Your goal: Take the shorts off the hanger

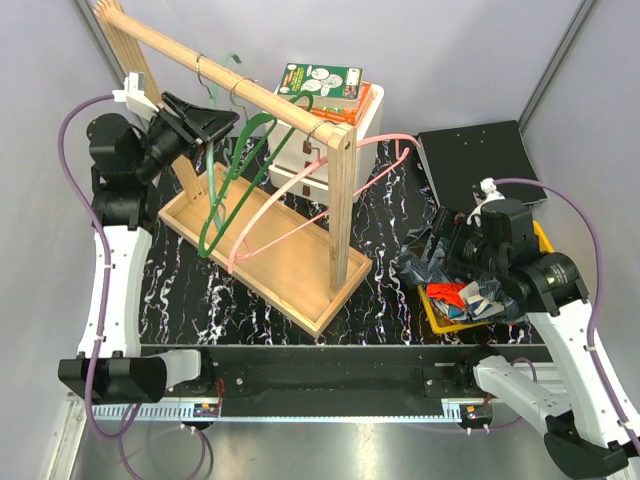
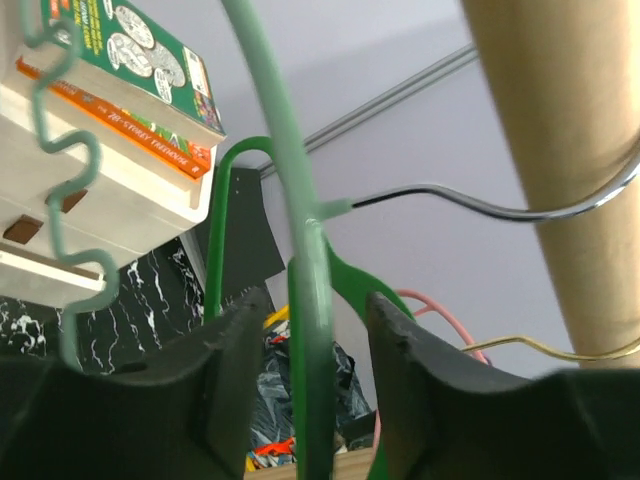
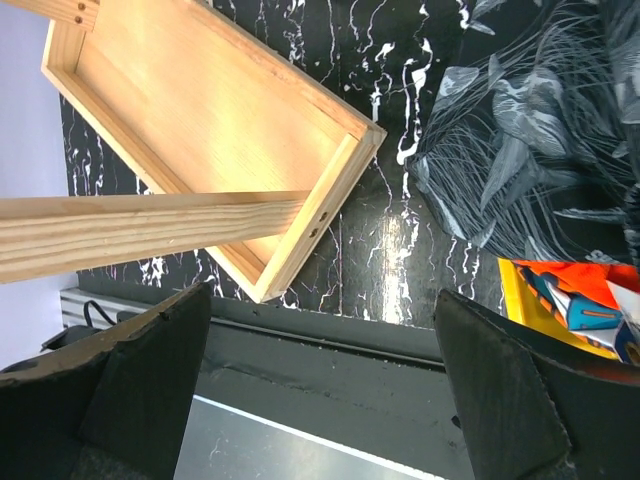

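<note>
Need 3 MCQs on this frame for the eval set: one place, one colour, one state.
1. Where are the shorts?
A) on the hangers
B) in the wooden tray
C) heaped at the yellow bin, right side

2. What colour is the hanger between the left gripper fingers?
A) green
B) pink
C) white

3. What state is the right gripper in?
A) shut on shorts
B) open, empty
C) shut on a hanger

Key: 1 C, the cloth lies piled over the bin; 2 A, the left wrist view shows a green bar between the fingers; 3 B, its fingers stand wide apart with nothing between.
</note>
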`<move>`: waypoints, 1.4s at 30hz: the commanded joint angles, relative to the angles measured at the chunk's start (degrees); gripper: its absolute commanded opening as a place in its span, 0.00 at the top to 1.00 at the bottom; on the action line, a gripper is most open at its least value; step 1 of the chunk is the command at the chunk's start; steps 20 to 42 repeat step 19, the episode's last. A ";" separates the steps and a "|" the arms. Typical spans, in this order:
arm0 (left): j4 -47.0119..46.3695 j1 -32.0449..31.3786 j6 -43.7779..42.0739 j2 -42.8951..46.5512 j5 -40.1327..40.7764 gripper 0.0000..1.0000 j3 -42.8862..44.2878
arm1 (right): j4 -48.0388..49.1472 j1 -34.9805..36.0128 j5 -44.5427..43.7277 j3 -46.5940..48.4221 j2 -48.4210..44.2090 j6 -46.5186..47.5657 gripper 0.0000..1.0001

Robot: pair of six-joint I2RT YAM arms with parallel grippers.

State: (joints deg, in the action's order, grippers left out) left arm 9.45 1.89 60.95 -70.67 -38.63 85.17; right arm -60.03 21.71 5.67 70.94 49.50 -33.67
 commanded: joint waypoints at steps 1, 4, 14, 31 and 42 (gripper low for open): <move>0.03 -0.22 -5.99 5.97 -0.22 0.42 -1.67 | -2.45 0.43 -4.51 4.29 -0.19 -1.22 0.00; 6.09 -0.13 -12.31 9.22 1.19 0.31 -1.76 | -3.07 0.43 -7.58 5.00 -1.06 -1.92 0.00; 19.63 -0.13 -26.22 19.95 8.21 0.01 -4.65 | -4.57 0.43 -13.23 6.76 -4.67 -1.23 0.00; 22.97 -0.13 -31.06 25.67 12.69 0.01 -4.92 | -5.18 0.52 -15.25 9.56 -6.34 0.18 0.00; 22.97 -0.13 -31.06 25.67 12.69 0.01 -4.92 | -5.18 0.52 -15.25 9.56 -6.34 0.18 0.00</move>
